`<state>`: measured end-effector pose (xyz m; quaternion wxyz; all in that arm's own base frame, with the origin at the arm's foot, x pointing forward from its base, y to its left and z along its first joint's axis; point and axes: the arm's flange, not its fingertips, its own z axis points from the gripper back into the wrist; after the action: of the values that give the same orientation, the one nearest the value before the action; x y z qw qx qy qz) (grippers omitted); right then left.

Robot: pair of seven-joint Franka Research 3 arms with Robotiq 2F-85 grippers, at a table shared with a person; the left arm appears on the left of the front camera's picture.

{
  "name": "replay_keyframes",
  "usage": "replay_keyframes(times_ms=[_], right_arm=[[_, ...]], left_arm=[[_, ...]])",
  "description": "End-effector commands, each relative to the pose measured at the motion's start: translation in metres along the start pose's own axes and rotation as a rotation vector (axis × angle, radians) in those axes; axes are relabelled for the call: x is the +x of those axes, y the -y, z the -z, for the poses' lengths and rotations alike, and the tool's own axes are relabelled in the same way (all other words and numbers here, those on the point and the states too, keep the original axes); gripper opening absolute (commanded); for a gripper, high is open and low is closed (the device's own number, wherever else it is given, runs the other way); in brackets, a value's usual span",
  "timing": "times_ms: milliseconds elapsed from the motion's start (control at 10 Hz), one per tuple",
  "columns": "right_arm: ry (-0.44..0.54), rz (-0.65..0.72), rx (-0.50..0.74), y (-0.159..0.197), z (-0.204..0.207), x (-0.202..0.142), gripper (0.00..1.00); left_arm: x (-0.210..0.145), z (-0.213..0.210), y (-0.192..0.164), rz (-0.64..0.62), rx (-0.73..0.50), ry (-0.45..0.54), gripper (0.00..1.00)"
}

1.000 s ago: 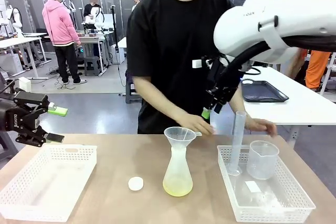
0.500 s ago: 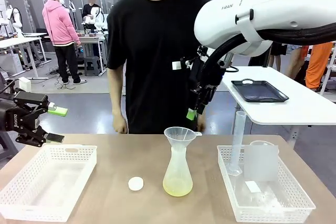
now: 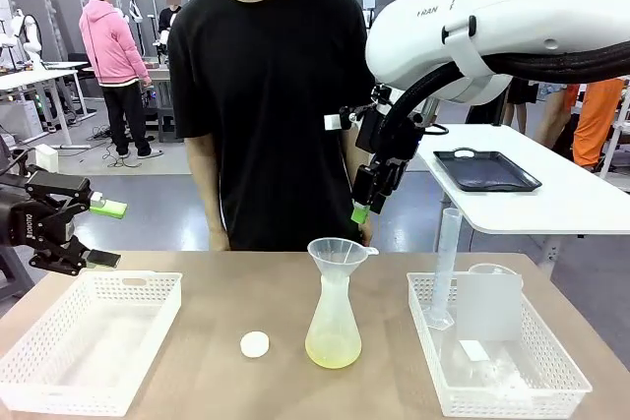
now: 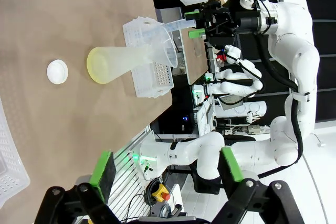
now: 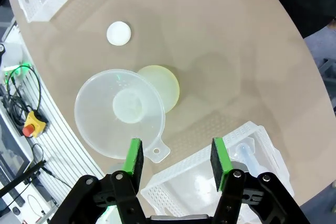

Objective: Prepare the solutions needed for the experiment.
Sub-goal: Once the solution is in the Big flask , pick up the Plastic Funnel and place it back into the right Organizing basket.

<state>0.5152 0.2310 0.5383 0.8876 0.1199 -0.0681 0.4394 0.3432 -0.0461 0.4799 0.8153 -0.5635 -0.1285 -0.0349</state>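
The left gripper (image 3: 105, 234) hangs with its jaws wide apart and empty. Well to its right, the solutions (image 3: 333, 349) pool in the bottom of the conical flask (image 3: 332, 307), below the right gripper (image 3: 361, 211), whose jaws are apart and hold nothing.

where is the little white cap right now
In the front view the white cap lies flat on the table, just left of the conical flask and right of the left white basket.
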Motion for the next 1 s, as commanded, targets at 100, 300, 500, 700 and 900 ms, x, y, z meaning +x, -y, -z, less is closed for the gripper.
replay_keyframes(times_ms=[100,300,500,700,900], right_arm=[[0.006,0.02,-0.015,-0.002,-0.001,-0.001,0.66],[0.0,0.0,0.0,0.0,0.0,0.0,0.66],[-0.05,-0.016,-0.009,-0.003,0.017,0.004,0.66],[-0.061,-0.016,0.01,-0.004,0.03,0.006,0.66],[-0.09,-0.009,0.035,-0.003,0.045,0.006,0.66]], left_arm=[[-0.001,0.002,0.001,0.014,-0.026,0.008,1.0],[-0.001,0.002,0.001,0.014,-0.026,0.008,1.0],[-0.001,0.002,0.001,0.014,-0.026,0.008,1.0],[-0.001,0.002,0.001,0.014,-0.026,0.008,1.0],[-0.001,0.002,0.001,0.014,-0.026,0.008,1.0]])
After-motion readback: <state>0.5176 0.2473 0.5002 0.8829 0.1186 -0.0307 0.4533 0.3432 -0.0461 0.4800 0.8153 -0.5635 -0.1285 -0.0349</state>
